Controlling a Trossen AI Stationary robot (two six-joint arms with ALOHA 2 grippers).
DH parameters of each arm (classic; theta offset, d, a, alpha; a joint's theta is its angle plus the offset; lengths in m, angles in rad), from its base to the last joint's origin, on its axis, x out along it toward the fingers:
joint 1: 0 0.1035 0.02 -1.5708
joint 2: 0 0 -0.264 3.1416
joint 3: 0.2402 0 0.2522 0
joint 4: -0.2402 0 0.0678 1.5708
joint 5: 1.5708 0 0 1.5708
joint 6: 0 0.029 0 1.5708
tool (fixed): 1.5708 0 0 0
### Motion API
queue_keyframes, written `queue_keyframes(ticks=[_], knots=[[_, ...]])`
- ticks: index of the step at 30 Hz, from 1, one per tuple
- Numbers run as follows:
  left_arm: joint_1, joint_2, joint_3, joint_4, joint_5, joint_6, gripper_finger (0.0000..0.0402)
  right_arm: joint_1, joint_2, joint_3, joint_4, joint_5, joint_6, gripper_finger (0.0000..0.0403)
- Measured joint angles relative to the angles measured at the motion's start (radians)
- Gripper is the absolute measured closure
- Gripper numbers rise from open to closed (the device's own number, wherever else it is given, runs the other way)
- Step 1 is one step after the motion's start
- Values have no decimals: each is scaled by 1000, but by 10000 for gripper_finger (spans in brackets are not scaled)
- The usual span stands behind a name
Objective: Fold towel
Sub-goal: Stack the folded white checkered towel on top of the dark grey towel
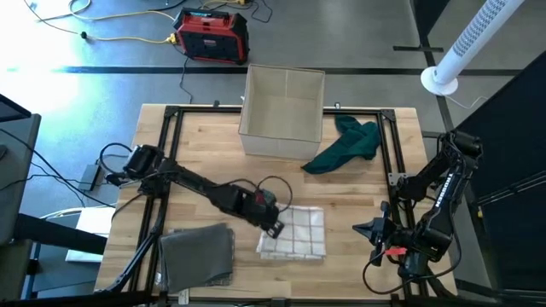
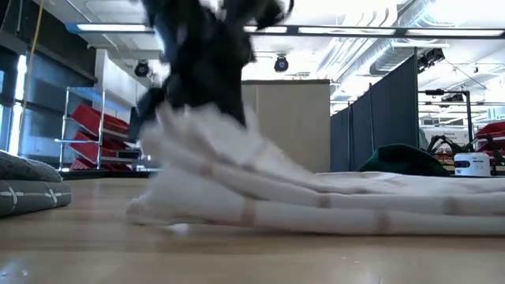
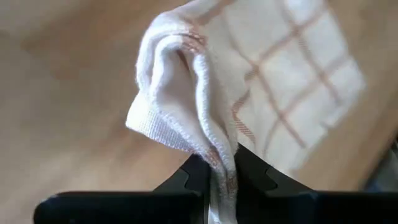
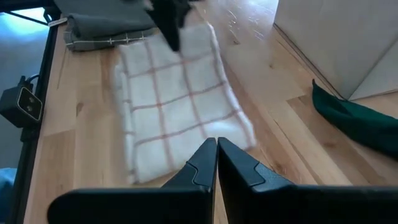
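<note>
Where left hand [image 3: 219, 177] pinches towel [image 1: 294, 232] edge.

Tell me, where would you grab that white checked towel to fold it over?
Probably at a corner or edge on its left side, coming from the left arm's side, as here: the left gripper is shut on a bunched fold of the white checked towel, lifting it off the table. The rest lies flat, offering little to pinch. The right gripper waits shut, off to the right.
</note>
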Motion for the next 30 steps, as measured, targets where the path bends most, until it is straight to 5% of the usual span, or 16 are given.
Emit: queue_keyframes(ticks=[15, 20, 23, 30], knots=[[-267, -2, 400, -772, -78, -483, 373, 57, 0, 0, -7, 51, -8, 403], [-315, -3, 457, -975, 9, -592, 373, 57, 0, 0, -8, 51, -8, 403], [-344, -13, 461, -989, 89, -625, 373, 57, 0, 0, -10, 51, -8, 403], [-437, -63, 461, -991, 61, -733, 373, 57, 0, 0, -20, 58, -8, 403]])
